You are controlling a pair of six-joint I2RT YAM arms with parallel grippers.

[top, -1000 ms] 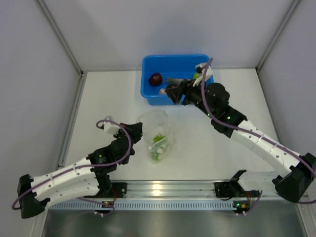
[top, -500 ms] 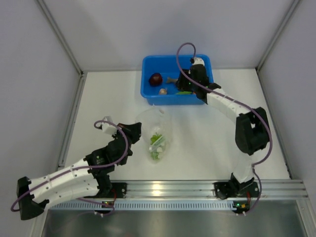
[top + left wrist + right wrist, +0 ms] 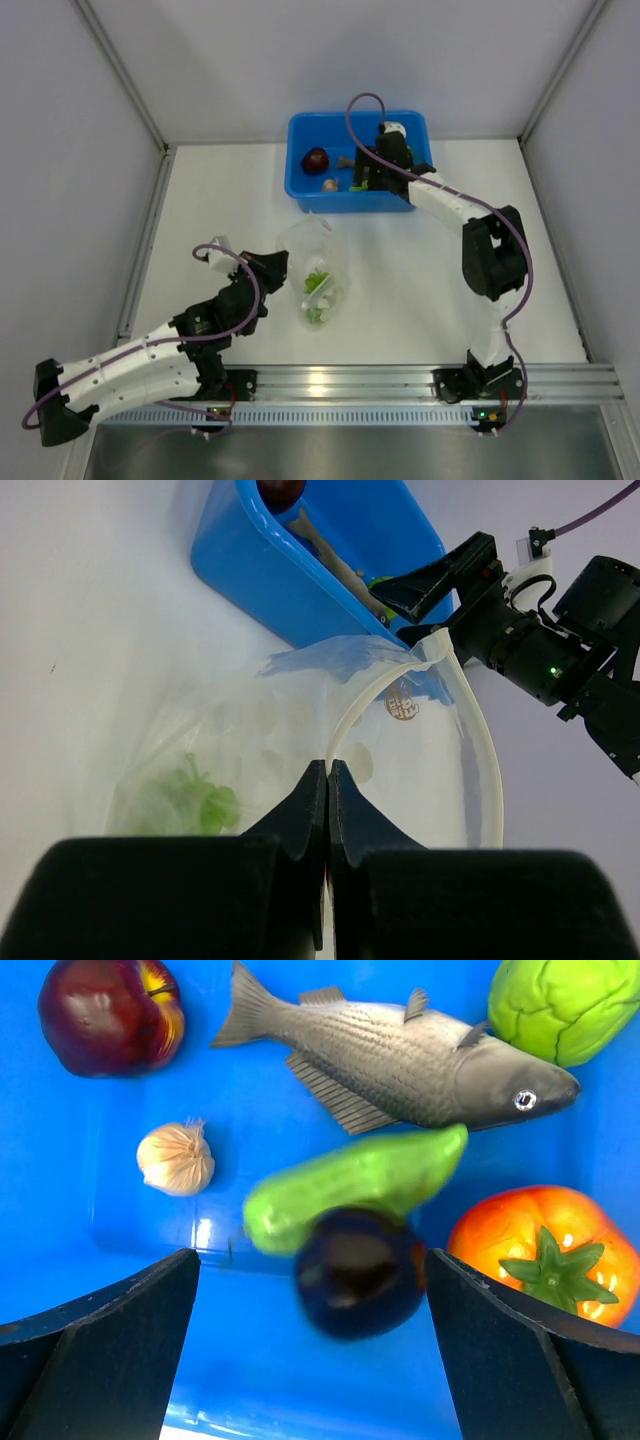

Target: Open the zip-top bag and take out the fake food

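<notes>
The left hand [image 3: 327, 780] is held well above the bench [image 3: 220, 200], its two fingers pressed together on the rim of the zip-top bag [image 3: 322, 255], pinching the plastic just beside the open mouth. The bag lies on the bench right of that hand and just in front of the blue bin [image 3: 340, 114], with its mouth facing the bin. Green grapes [image 3: 190, 800] sit inside, towards the closed end.

In the bin, from the left, lie a maroon ball [image 3: 110, 1015] and below it a garlic bulb [image 3: 175, 1157]. A grey fish [image 3: 400, 1050] stretches across the middle. Under the fish is a green pod [image 3: 350, 1185], and against the pod's lower edge shows a dark purple ball [image 3: 358, 1270], blurred. Further right are a lime-green piece [image 3: 565, 1005] in the far corner and a tomato [image 3: 545, 1240] below it.

The right hand [image 3: 366, 176] hangs over the bin, its fingers [image 3: 100, 1340] spread wide and gripping nothing, with the purple ball showing between them.
</notes>
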